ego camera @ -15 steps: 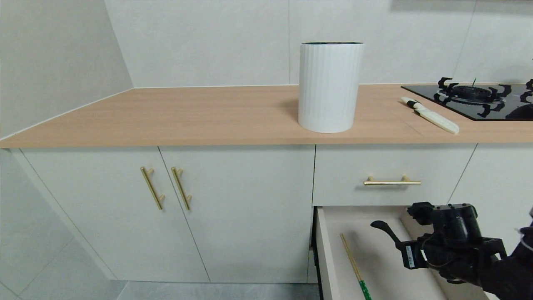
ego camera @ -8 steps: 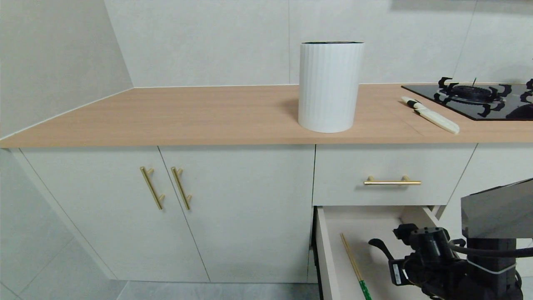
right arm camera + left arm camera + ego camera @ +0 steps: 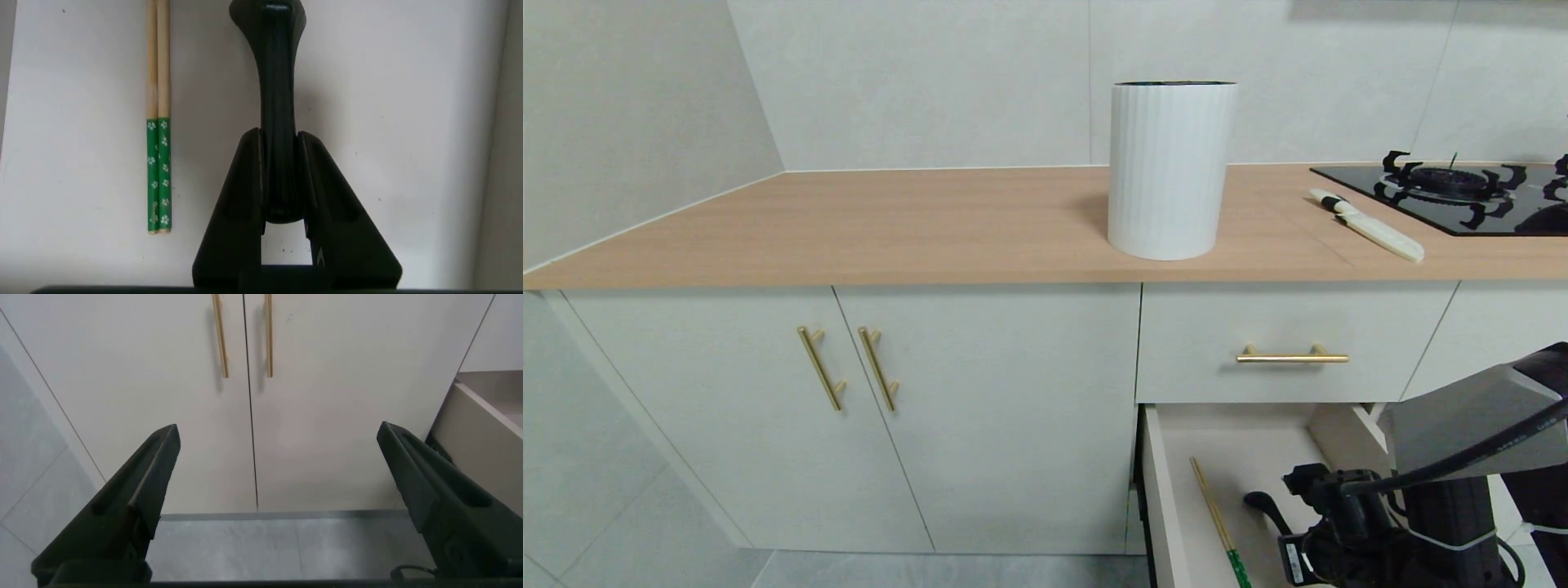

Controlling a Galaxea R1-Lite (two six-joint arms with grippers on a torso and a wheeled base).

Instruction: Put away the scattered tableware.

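Right claw [image 3: 280,163] clamps a black utensil [image 3: 274,65] inside the drawer [image 3: 1164,498]; released crooked, it could roll onto the chopsticks [image 3: 158,122]. Left claw [image 3: 274,433] gapes.

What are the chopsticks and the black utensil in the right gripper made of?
The chopsticks look like bamboo or wood: matte pale tan shafts; the green flowered ends seem painted. The black utensil is probably plastic or silicone: uniform black, soft sheen along its ridge; coated metal can't be ruled out.
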